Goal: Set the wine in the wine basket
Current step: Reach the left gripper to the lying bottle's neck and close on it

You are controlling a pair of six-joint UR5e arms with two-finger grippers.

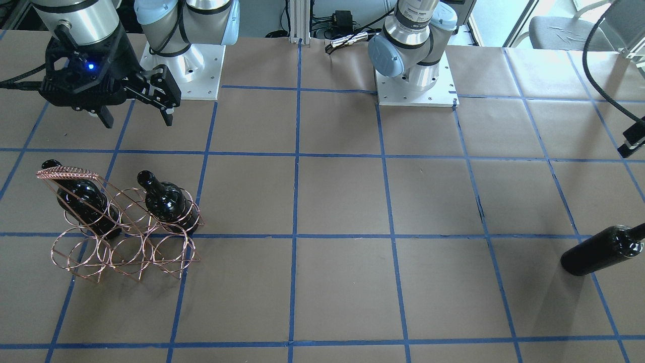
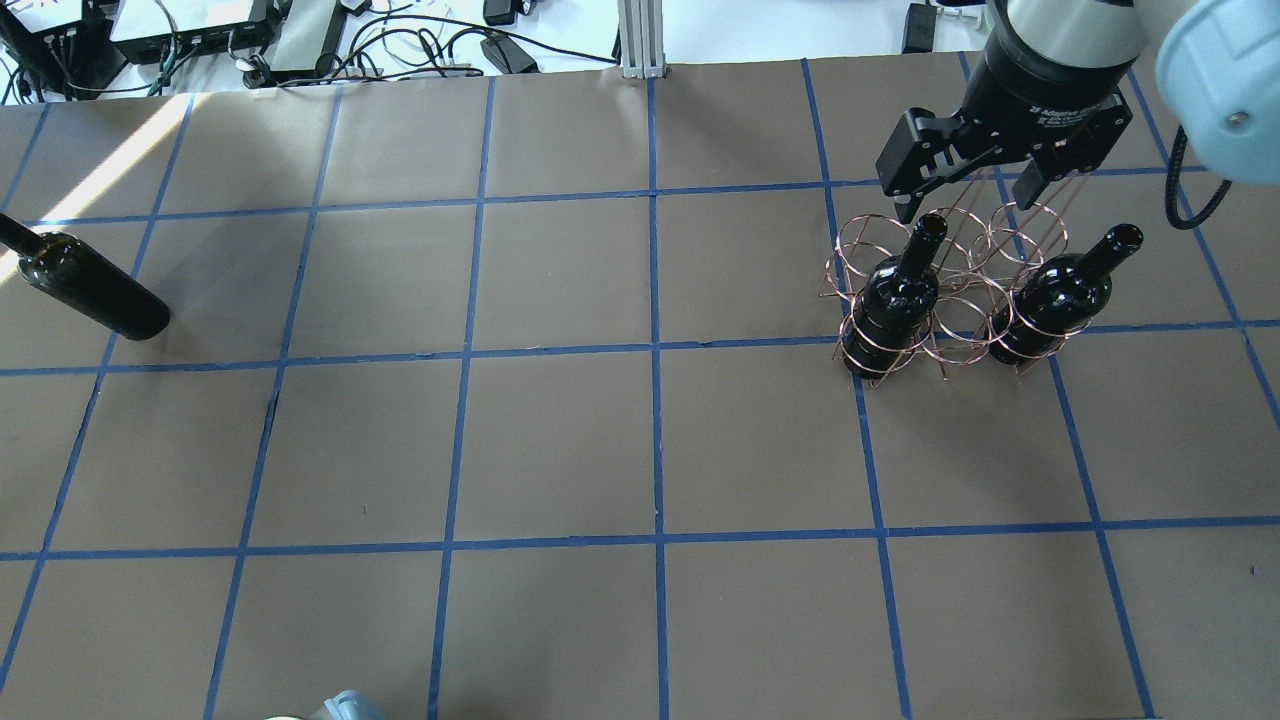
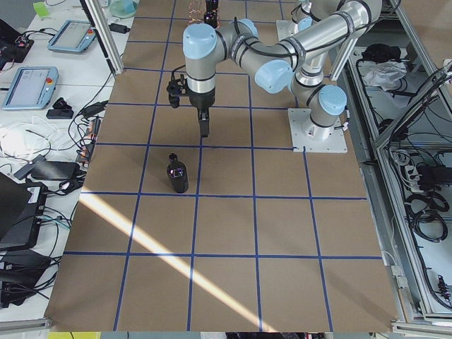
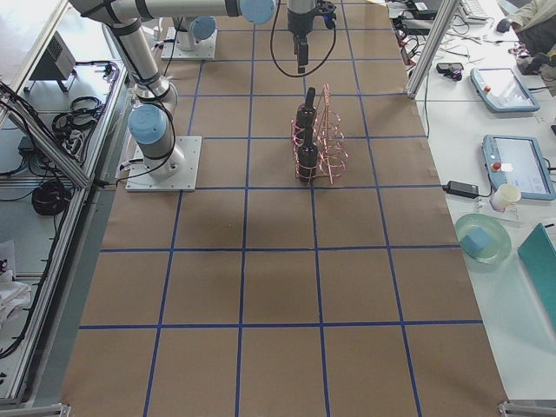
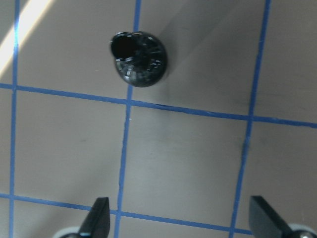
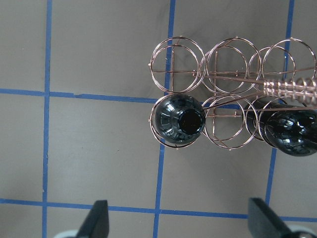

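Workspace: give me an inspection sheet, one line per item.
Surface: table covered in brown paper with a blue tape grid.
Job's things: basket upright on the robot's right side. A bottle and a second bottle stand in the end rings of its robot-side row; the other four rings are empty. Third bottle stands on the paper at the robot's left, outside the basket.
Clutter: nothing seen.
Grippers: left gripper open, empty, raised near the third bottle; right gripper open, empty, raised close by the basket.
Cables: cables beyond the table's far edge.
Surroundings: side bench with tablets.
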